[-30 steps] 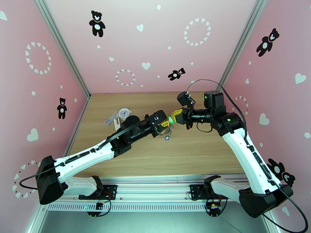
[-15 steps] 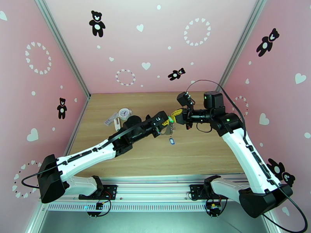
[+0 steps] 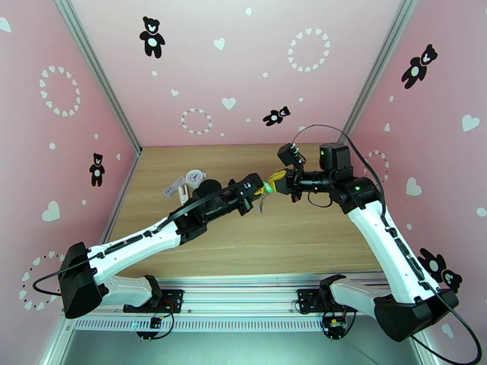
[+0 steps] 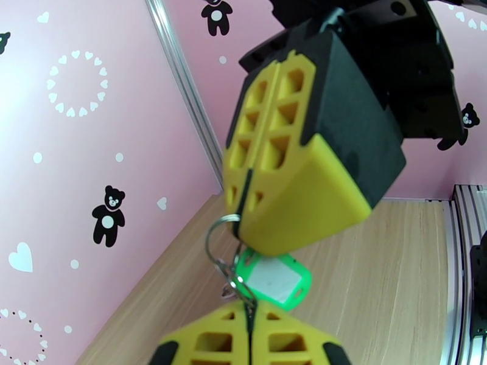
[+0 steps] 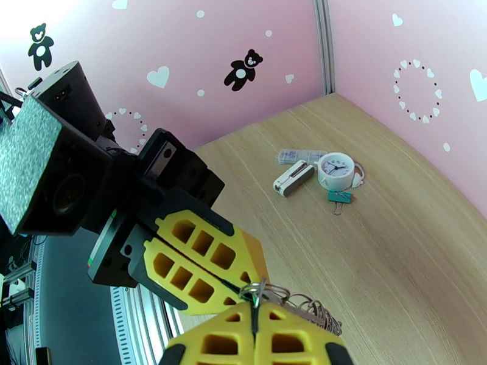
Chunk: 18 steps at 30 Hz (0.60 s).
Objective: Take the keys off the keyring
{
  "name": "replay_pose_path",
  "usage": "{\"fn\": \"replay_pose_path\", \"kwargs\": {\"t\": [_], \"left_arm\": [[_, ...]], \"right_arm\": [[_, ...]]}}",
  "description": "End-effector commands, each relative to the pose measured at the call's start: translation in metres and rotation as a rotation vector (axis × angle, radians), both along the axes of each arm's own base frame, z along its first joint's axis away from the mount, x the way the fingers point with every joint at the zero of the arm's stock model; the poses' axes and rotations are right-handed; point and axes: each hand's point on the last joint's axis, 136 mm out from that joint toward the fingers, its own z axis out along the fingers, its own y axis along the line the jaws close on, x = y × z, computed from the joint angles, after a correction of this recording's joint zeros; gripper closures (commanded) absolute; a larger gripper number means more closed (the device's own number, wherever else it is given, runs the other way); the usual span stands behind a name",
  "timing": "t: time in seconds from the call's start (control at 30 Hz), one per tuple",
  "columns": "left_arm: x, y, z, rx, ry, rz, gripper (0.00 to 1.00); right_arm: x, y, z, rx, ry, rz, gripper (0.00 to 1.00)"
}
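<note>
Above the middle of the table (image 3: pixel 304 238) my two grippers meet tip to tip. My left gripper (image 3: pixel 260 191) is shut on the key with the bright green tag (image 4: pixel 274 281), which sits just past its tips (image 4: pixel 249 311). My right gripper (image 3: pixel 276 181) is shut on the keyring's metal rings (image 5: pixel 292 302), and one ring (image 4: pixel 220 232) enters its finger seam. More small metal pieces dangle below (image 3: pixel 262 205). The keyring's flat holder body is hidden. The left fingers (image 5: pixel 207 250) press close against my right gripper (image 5: pixel 255 314).
At the back left of the table lie a white round alarm clock with a teal clip (image 5: pixel 339 197), a small white-and-brown piece (image 5: pixel 295 177) and a clear strip (image 5: pixel 298 155). Pink walls close in the back and both sides.
My left gripper has closed on the green-tagged key and edged toward the right gripper. The blue tag that hung below the grippers has swung out of sight. The right arm has held still.
</note>
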Motion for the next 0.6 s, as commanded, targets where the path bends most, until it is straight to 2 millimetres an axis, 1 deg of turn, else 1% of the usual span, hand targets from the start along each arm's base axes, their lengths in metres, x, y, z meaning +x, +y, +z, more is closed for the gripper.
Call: {"fn": "replay_pose_path", "kwargs": {"t": [0.0,0.2,0.33,0.57], "left_arm": [[-0.001,0.006,0.015,-0.037,0.014,-0.003,0.97],[0.000,0.009,0.023,-0.064,0.019,0.013,1.00],[0.004,0.010,0.030,-0.073,0.022,0.025,1.00],[0.007,0.012,0.038,-0.101,0.035,0.038,1.00]], "right_arm": [[-0.011,0.003,0.014,0.037,-0.047,0.035,1.00],[-0.012,0.005,0.014,0.009,-0.056,0.037,1.00],[-0.013,0.005,0.024,-0.003,-0.082,0.036,1.00],[-0.016,0.010,0.018,-0.056,-0.108,0.031,1.00]]}}
